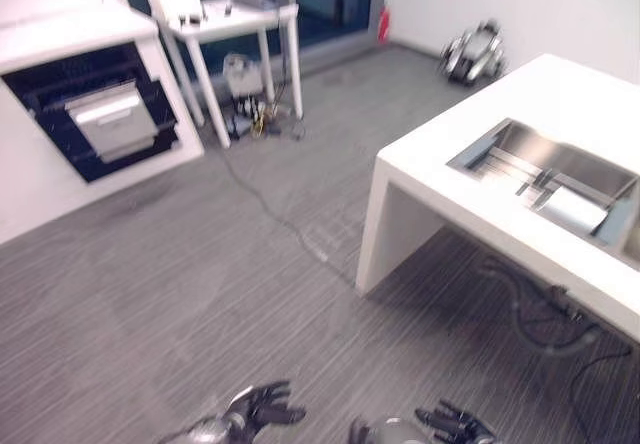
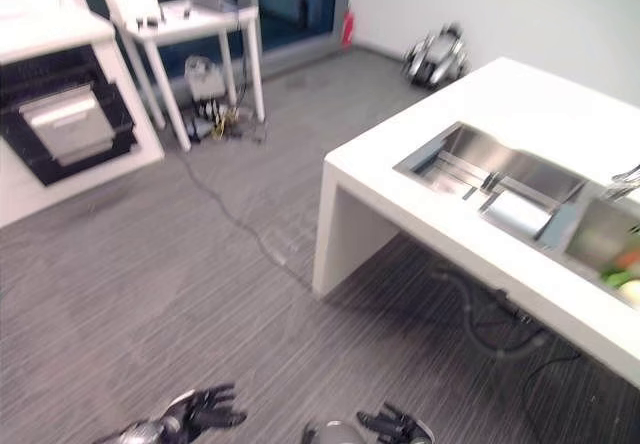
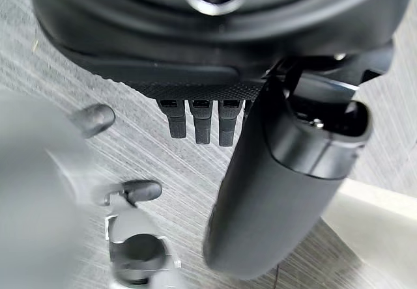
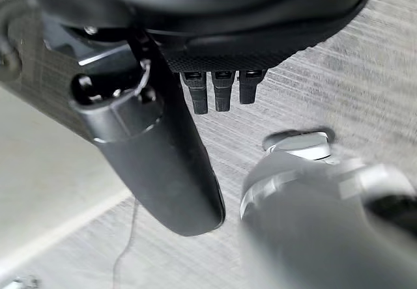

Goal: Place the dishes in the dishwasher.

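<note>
Steel double sink [image 2: 500, 179] sunk in white surface [image 2: 520, 94], far ahead of right hand [image 2: 395, 426]; orange and green items [image 2: 625, 267] inside. Left hand [image 1: 262, 406] empty, fingers apart on both.

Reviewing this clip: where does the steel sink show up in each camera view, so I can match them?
Left eye view: sink at right, set in the white counter.
Right eye view: sink right of centre, same counter.
Left wrist view: left robot hand over grey floor.
Right wrist view: right robot hand over grey floor.
Shared landmark: small white table, upper left in both eye views.
</note>
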